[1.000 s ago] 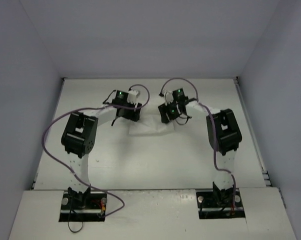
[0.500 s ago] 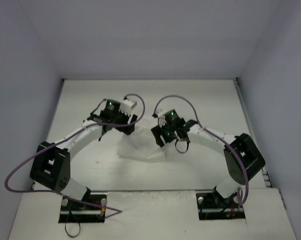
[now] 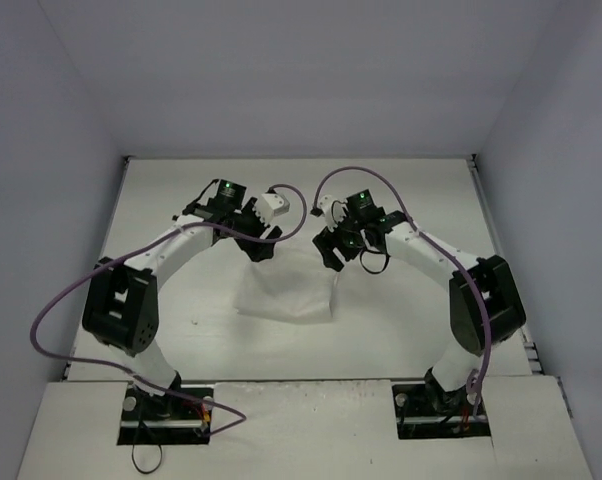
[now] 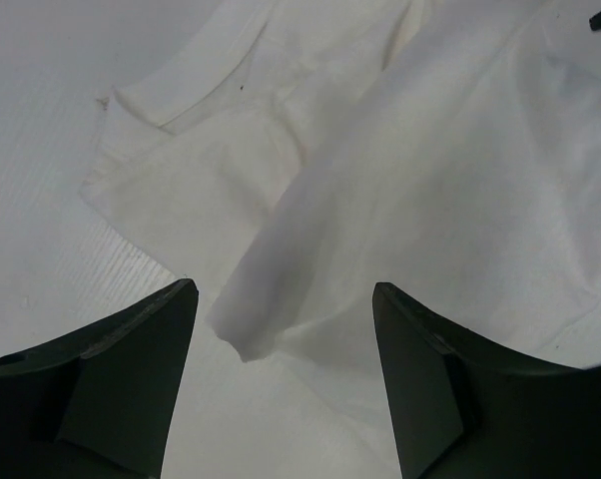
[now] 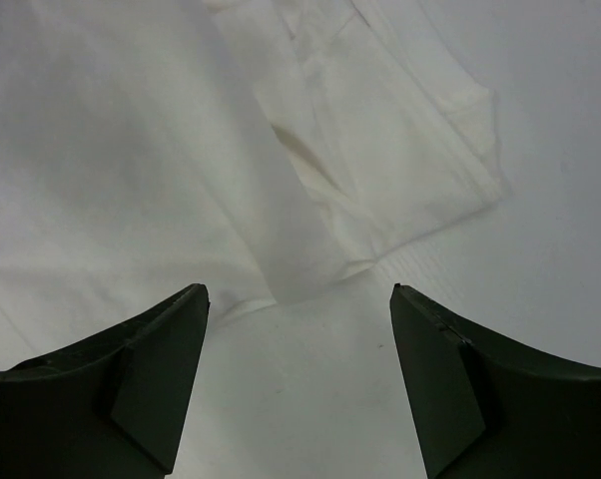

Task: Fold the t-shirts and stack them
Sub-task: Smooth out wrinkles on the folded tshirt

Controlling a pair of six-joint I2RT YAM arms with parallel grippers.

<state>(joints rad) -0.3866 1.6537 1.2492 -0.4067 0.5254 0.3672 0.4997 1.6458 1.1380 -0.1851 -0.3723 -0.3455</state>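
The t-shirt (image 3: 286,292), plain white and folded over itself into a rough rectangle, lies on the white table between the two arms. No print shows on it. My left gripper (image 3: 261,246) hovers over its far left corner and my right gripper (image 3: 333,258) over its far right corner. In the left wrist view a loose cloth corner (image 4: 249,334) sits between the open gripper's (image 4: 283,289) dark fingers (image 4: 131,379), touching neither. In the right wrist view the shirt's folded edge (image 5: 300,274) ends between the fingers (image 5: 440,369) of the open gripper (image 5: 299,289), and layered hems (image 5: 420,160) lie beyond.
The white table (image 3: 181,200) is boxed in by pale walls on the left, back and right. Purple cables (image 3: 71,300) loop from both arms. Both arm bases (image 3: 166,400) stand at the near edge.
Both grippers swept toward the near side, bringing the shirt's far part with them, so it now lies lower and wider on the table. They have since drawn back over its far corners. The right jaws opened wider.
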